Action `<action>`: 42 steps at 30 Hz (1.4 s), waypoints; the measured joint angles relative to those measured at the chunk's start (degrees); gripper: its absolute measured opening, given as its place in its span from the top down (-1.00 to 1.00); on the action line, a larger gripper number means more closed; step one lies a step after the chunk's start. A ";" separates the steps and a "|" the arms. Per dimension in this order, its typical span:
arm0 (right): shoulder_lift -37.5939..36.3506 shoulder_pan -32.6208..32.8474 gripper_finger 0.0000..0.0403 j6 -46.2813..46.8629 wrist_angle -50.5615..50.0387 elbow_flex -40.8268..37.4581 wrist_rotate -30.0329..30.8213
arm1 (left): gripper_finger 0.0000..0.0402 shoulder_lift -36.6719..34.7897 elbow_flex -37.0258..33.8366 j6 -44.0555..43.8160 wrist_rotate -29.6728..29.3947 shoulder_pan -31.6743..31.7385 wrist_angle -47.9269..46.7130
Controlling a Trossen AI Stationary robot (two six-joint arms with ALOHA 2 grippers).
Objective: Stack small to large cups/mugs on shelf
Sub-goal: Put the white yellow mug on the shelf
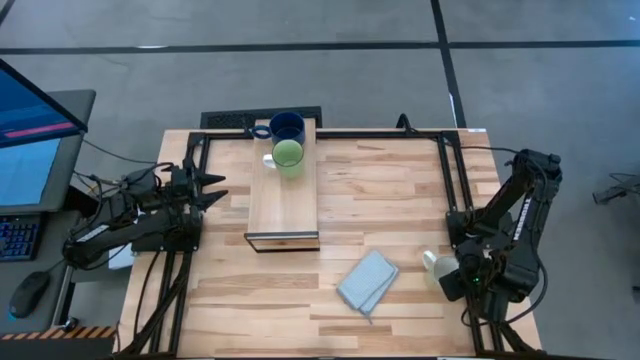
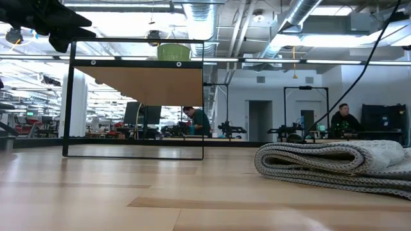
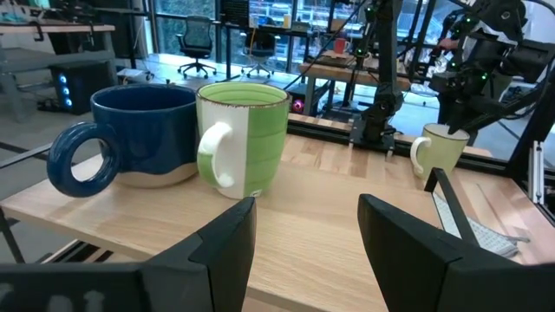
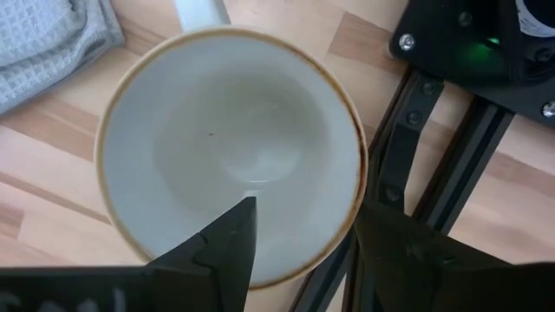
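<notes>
1. Here, the right gripper [image 4: 299,238] is near the table's right edge, low over the white mug [image 4: 230,152]; its fingers [image 4: 221,247] stand apart, one over the mug's inside, the other over the rim's outer side by the black frame [image 4: 434,165]. Whether they touch the rim, I cannot tell.
2. The white mug [image 1: 437,264] stands upright on the table [image 1: 400,190], just left of the right arm's base, its handle toward the cloth [image 1: 367,281].
3. The folded grey cloth lies on the near part of the table, left of the white mug and apart from it.
4. The left gripper [image 1: 217,190] hangs at the table's left side, raised, pointing right toward the shelf [image 1: 283,205]; its fingers [image 3: 221,243] are apart and hold nothing.
5. The shelf lies lengthwise from far to near in the table's left half, its dark open end [image 1: 283,240] facing near.
6. On the shelf's far end stand the green mug [image 1: 288,156] and, just behind it, the blue mug [image 1: 286,127], side by side and close; the left wrist view shows them about touching.
7. Both mugs stand upright, and the blue one's handle points left.
</notes>
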 joint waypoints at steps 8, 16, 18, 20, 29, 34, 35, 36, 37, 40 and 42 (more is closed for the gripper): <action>0.00 -0.25 -0.07 0.02 0.16 0.00 0.00 | 0.03 0.00 0.00 0.00 0.00 -0.01 0.01; -0.02 -0.44 -0.07 0.07 0.16 0.00 0.00 | 0.03 0.00 0.00 0.00 0.00 -0.01 0.02; -0.02 -0.44 -0.07 0.15 0.20 0.00 0.00 | 0.03 0.00 0.00 0.00 0.00 0.01 0.02; -0.02 -0.46 -0.07 0.38 0.42 0.00 0.00 | 0.03 0.00 0.00 0.00 0.00 -0.01 0.02; -0.04 -0.44 0.08 0.59 1.01 0.00 0.00 | 0.03 0.00 0.00 0.00 0.00 -0.01 0.02; -0.04 -0.44 0.29 0.59 0.84 0.00 0.00 | 0.03 0.00 0.00 0.00 0.00 -0.01 0.02; -0.04 -0.44 0.34 0.59 0.80 0.00 0.00 | 0.03 0.00 0.00 0.00 0.00 -0.01 0.01; -0.04 -0.46 0.39 0.59 0.75 0.00 0.00 | 0.03 0.00 0.00 0.00 0.00 -0.01 0.02; -0.04 -0.44 0.43 0.59 0.64 0.00 0.00 | 0.03 0.00 0.00 0.00 0.00 0.00 0.02; 0.02 -0.44 0.52 0.59 0.58 0.00 0.02 | 0.03 0.00 0.00 0.00 0.00 -0.01 0.02; 0.41 -0.46 0.57 0.38 0.37 0.00 0.13 | 0.03 0.00 0.00 0.00 0.00 -0.01 0.02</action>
